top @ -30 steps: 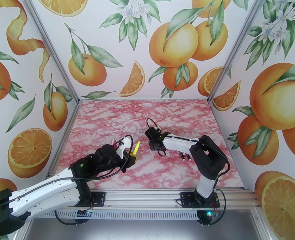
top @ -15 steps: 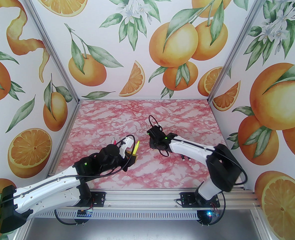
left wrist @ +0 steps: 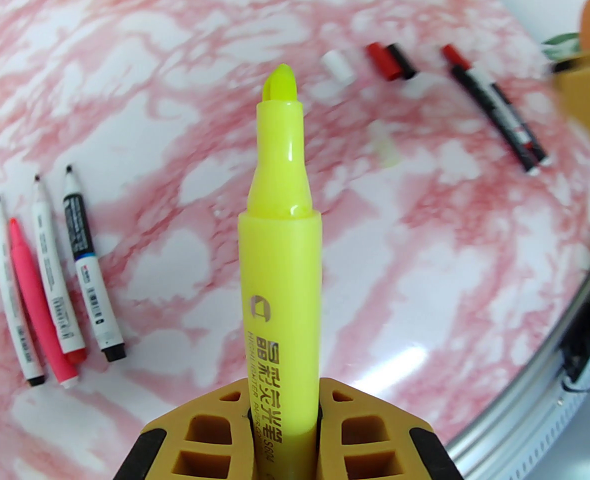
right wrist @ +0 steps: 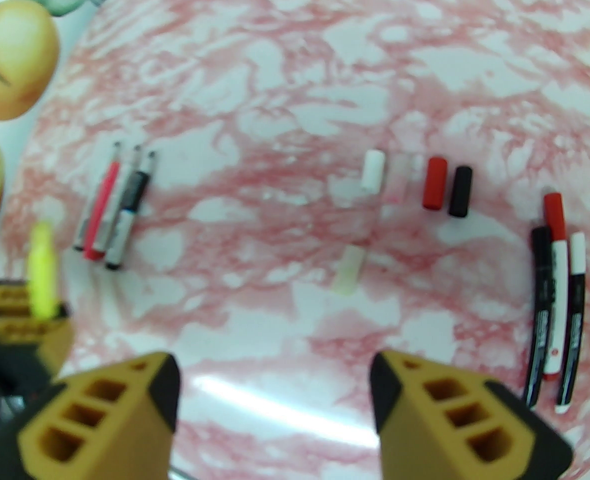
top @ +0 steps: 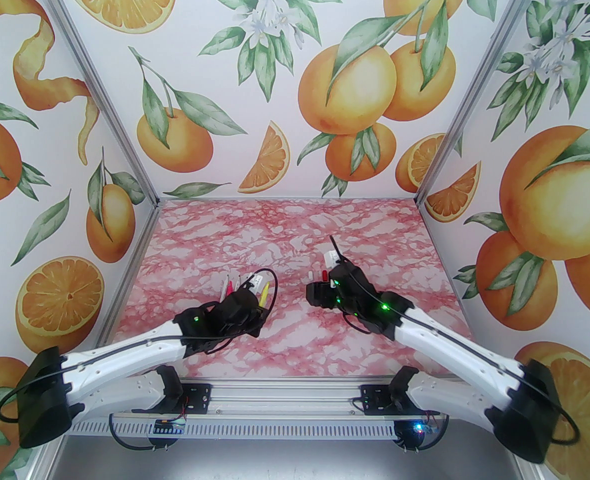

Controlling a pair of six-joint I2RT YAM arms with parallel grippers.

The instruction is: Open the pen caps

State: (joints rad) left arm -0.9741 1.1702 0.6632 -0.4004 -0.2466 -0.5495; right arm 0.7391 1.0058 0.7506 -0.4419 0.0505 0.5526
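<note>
Yellow plastic catches the eye first: a fat yellow highlighter [left wrist: 280, 248], its chisel tip bare, stands up out of the left gripper [left wrist: 282, 408], whose ochre fingers are clenched on the lower barrel. The right gripper [right wrist: 275, 378] hangs to the highlighter's right, jaws spread wide with nothing between them.

On the pink marbled surface [right wrist: 295, 68], to the highlighter's left, four uncapped pens [left wrist: 55, 278] lie side by side, one pink, the rest white or black-and-white. Beyond its tip and to the right lie loose caps: a stubby white cap [right wrist: 373, 170], a red cap [right wrist: 434, 183] with a black cap [right wrist: 460, 191] just beside it, and a pale yellowish cap [right wrist: 349, 270], which I take for the highlighter's own. Farther right again lie three slim pens [right wrist: 555, 288], close together, at least two capped, in red and black.

Those look like the work left. The caps should be light, hard and slick, held on by friction alone. I'd hold the barrel at mid-length with one gripper, pinch the cap squarely across its round sides with the other, and pull straight along the pen. An off-centre squeeze could shoot the cap out, and once loose it will roll.
</note>
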